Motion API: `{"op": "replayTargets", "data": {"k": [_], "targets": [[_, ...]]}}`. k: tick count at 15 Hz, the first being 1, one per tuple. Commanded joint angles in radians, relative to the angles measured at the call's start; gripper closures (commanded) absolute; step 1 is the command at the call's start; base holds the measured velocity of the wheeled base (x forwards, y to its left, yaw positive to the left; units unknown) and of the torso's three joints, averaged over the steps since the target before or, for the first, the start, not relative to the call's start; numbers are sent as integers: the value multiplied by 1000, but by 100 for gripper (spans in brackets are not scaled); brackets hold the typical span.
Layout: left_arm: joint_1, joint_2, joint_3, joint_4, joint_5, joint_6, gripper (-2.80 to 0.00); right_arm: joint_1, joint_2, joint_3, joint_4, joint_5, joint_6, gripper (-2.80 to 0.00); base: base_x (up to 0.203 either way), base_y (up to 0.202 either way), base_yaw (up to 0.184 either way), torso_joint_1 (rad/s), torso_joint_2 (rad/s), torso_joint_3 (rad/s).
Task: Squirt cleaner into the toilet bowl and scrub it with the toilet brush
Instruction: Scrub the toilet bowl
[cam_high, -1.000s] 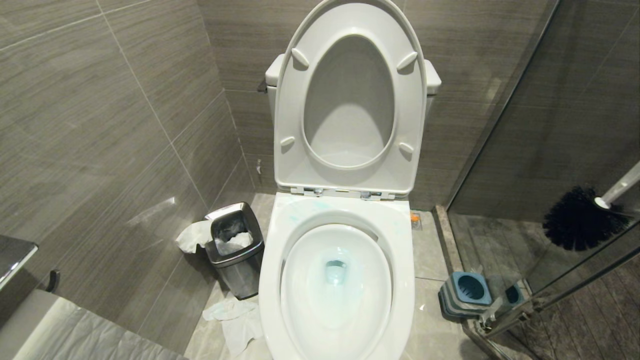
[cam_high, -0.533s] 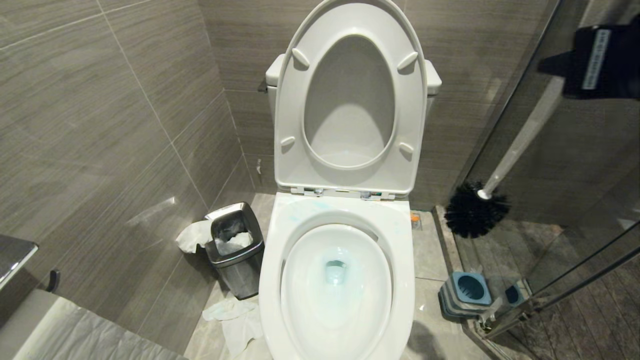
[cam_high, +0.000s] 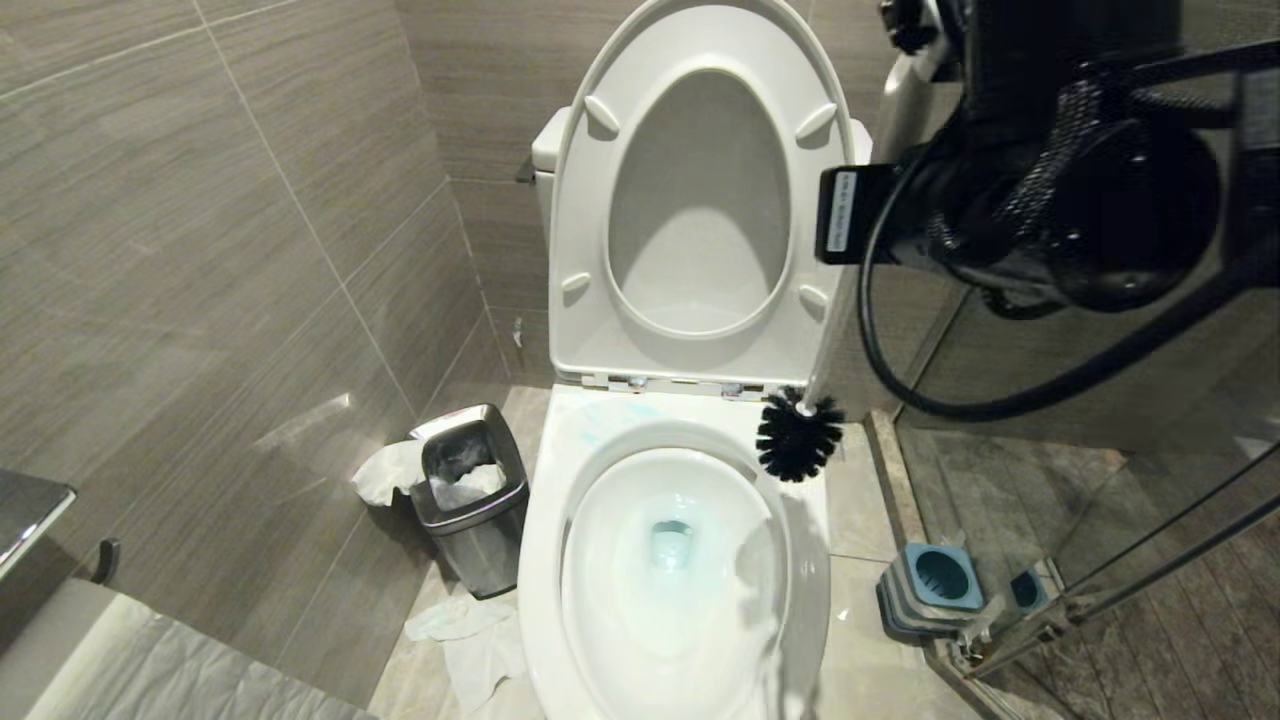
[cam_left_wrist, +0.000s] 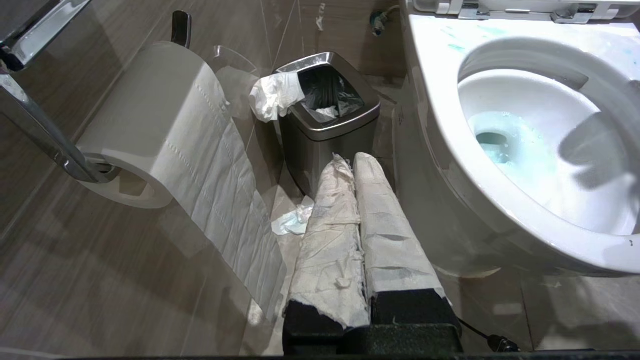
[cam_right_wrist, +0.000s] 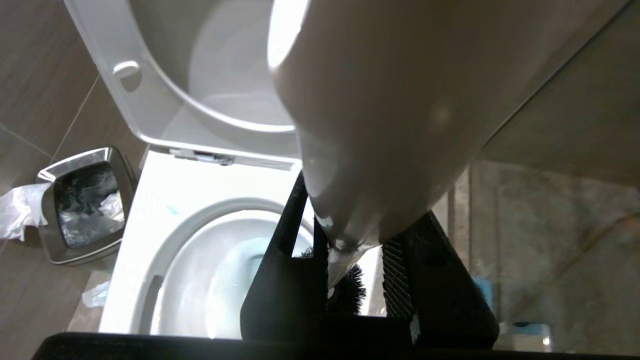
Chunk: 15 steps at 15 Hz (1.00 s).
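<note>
I am between the squirt and the scrub: pale turquoise cleaner (cam_high: 668, 545) already tints the water in the glossy white ceramic toilet bowl (cam_high: 560, 520) and smears its rear rim. My right gripper (cam_right_wrist: 350, 260) has its jaws clamped on the slim whitish handle of the toilet brush (cam_high: 799, 436), whose black bristle head hangs just above the bowl's rear right rim, by the hinges. Next I judge the head must swing inward over the opening and drop to the wet ceramic (without clipping the raised seat). The left gripper (cam_left_wrist: 352, 165), paper-wrapped jaws pressed together on nothing, sits parked low near the small steel waste bin (cam_left_wrist: 327, 127). A second ago the brush was far right, above its blue-topped holder (cam_high: 935, 585) on the floor; the bowl looks unchanged.
</note>
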Motion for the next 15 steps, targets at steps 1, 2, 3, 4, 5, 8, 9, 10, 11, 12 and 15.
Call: {"op": "replayTargets", "data": {"k": [1, 2, 3, 4, 5, 8, 9, 10, 11, 12, 15], "targets": [[0, 2, 2, 0, 0, 0, 0, 7, 142, -38, -2, -3, 35, 0, 0, 0, 0, 0, 0, 0], [0, 2, 2, 0, 0, 0, 0, 16, 182, -43, -2, -3, 70, 0, 0, 0, 0, 0, 0, 0], [0, 2, 2, 0, 0, 0, 0, 23, 223, -45, -2, -3, 103, 0, 0, 0, 0, 0, 0, 0], [0, 2, 2, 0, 0, 0, 0, 29, 259, -48, -3, -2, 129, 0, 0, 0, 0, 0, 0, 0], [0, 2, 2, 0, 0, 0, 0, 34, 298, -55, -3, -2, 150, 0, 0, 0, 0, 0, 0, 0], [0, 2, 2, 0, 0, 0, 0, 38, 416, -119, -4, -1, 185, 0, 0, 0, 0, 0, 0, 0], [0, 2, 2, 0, 0, 0, 0, 37, 456, -153, -4, 0, 188, 0, 0, 0, 0, 0, 0, 0], [0, 2, 2, 0, 0, 0, 0, 34, 495, -189, -4, 0, 190, 0, 0, 0, 0, 0, 0, 0], [0, 2, 2, 0, 0, 0, 0, 27, 536, -230, -4, 0, 191, 0, 0, 0, 0, 0, 0, 0], [0, 2, 2, 0, 0, 0, 0, 18, 573, -256, -6, -1, 189, 0, 0, 0, 0, 0, 0, 0], [0, 2, 2, 0, 0, 0, 0, 6, 665, -265, -93, -3, 185, 0, 0, 0, 0, 0, 0, 0]]}}
